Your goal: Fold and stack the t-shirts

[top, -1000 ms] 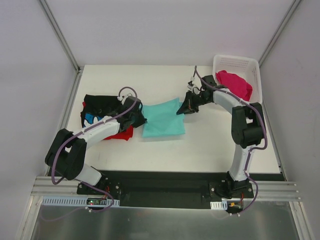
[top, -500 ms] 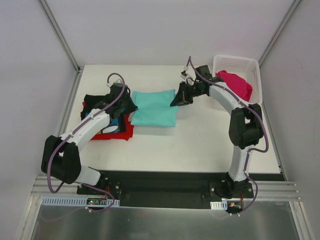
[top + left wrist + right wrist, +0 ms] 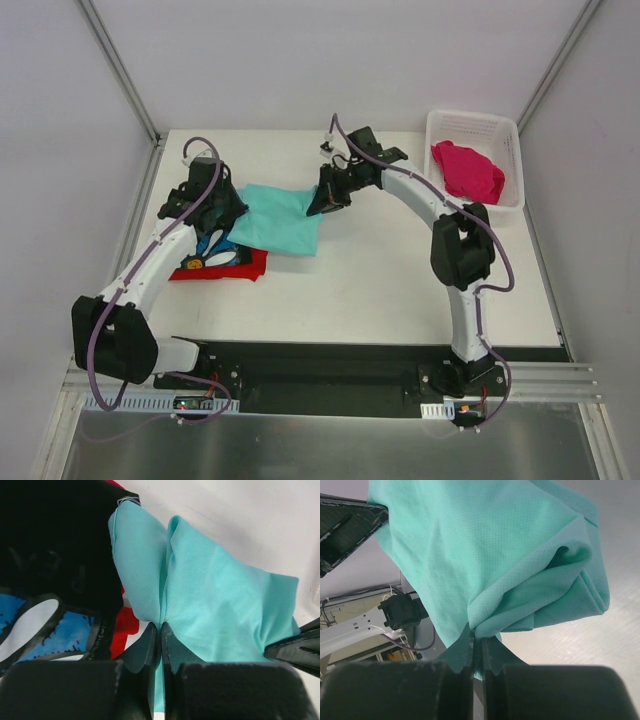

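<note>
Two robot arms hold a folded mint-teal t-shirt (image 3: 280,215) at the counter's (image 3: 390,285) left side.
Nearest, a red t-shirt (image 3: 243,266) lies under a black daisy-print t-shirt (image 3: 208,243). Beyond, the left tool (image 3: 228,205) and right tool (image 3: 322,200) each pinch one end, so the mint-teal t-shirt's long axis runs left to right, probably for laying on that stack. Farthest, a magenta t-shirt (image 3: 467,170) sits in a white basket (image 3: 475,118).
</note>
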Robot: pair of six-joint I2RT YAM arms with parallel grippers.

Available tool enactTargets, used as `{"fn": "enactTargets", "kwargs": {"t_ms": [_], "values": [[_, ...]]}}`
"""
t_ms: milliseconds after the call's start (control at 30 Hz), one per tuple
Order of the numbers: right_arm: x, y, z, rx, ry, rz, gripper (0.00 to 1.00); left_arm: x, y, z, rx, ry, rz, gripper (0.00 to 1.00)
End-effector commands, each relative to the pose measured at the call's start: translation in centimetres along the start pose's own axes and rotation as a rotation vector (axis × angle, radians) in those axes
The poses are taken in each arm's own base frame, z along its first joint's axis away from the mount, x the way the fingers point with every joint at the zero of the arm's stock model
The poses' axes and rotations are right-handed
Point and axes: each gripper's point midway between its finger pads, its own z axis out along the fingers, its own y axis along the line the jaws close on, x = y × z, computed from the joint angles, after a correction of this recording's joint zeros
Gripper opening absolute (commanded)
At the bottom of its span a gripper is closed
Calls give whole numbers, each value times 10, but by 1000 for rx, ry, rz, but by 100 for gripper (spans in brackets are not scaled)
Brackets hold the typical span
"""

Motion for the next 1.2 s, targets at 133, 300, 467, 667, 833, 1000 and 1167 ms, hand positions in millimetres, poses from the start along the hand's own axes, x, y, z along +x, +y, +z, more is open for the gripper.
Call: {"fn": "enactTargets", "kwargs": {"t_ms": [133, 300, 467, 667, 833, 1000, 1167], "values": [[-2, 27, 31, -23, 40, 3, 1, -27, 23, -29, -24, -76, -2, 0], [2, 34, 46, -34, 57, -5, 1, -32, 39, -38, -47, -89, -11, 0], [2, 43, 60, -52, 69, -5, 1, -37, 51, -48, -67, -109, -11, 0], [-1, 50, 68, -65, 66, -9, 1, -37, 57, -54, -78, -111, -17, 0], [-1, 50, 72, -63, 67, -12, 1, -40, 64, -56, -94, -119, -28, 0], [-3, 57, 81, -86, 70, -12, 1, -43, 70, -58, -94, -118, -22, 0], [-3, 64, 92, -150, 75, 1, 1, -54, 81, -57, -129, -132, -8, 0]]}}
